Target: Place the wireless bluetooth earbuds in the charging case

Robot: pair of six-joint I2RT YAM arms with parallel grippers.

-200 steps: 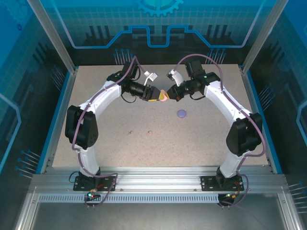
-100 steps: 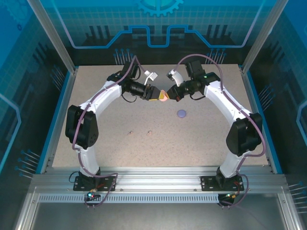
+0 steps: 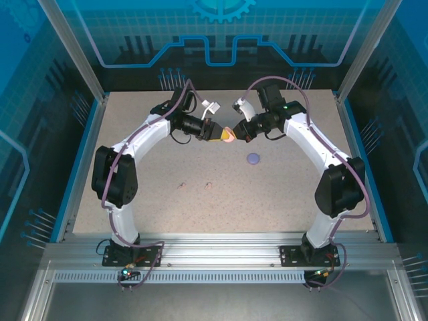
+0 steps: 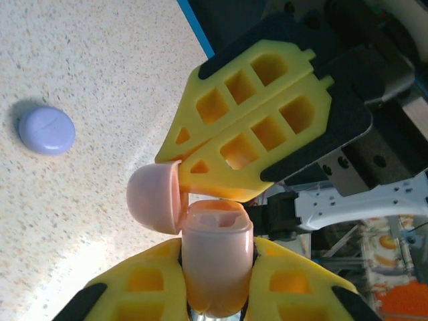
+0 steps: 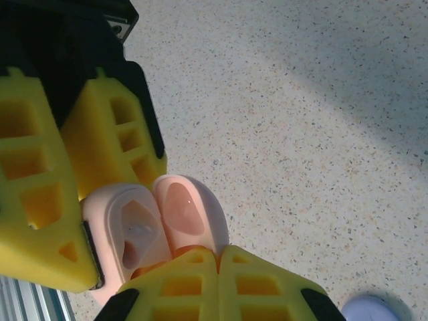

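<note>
A pale pink charging case [image 3: 228, 136] hangs in the air above the table's back middle, between both grippers. In the left wrist view my left gripper [image 4: 217, 267] is shut on the case's body [image 4: 217, 257], and the lid [image 4: 155, 206] is swung open to the left. Seen from the right wrist, my right gripper [image 5: 217, 257] is shut on the edge of the open lid [image 5: 190, 214], with the case's hollow body [image 5: 130, 237] beside it. Two tiny earbuds [image 3: 181, 185] [image 3: 208, 184] lie on the table nearer the front.
A closed pale purple round case [image 3: 253, 158] lies on the speckled table [image 3: 287, 194] in front of the right gripper, also seen as the purple case [image 4: 47, 130] from the left wrist. Blue walls and metal posts ring the table.
My left gripper's fingers have closed onto the pink case's body. Both arms have hardly moved, and the right gripper has kept its hold on the lid.
</note>
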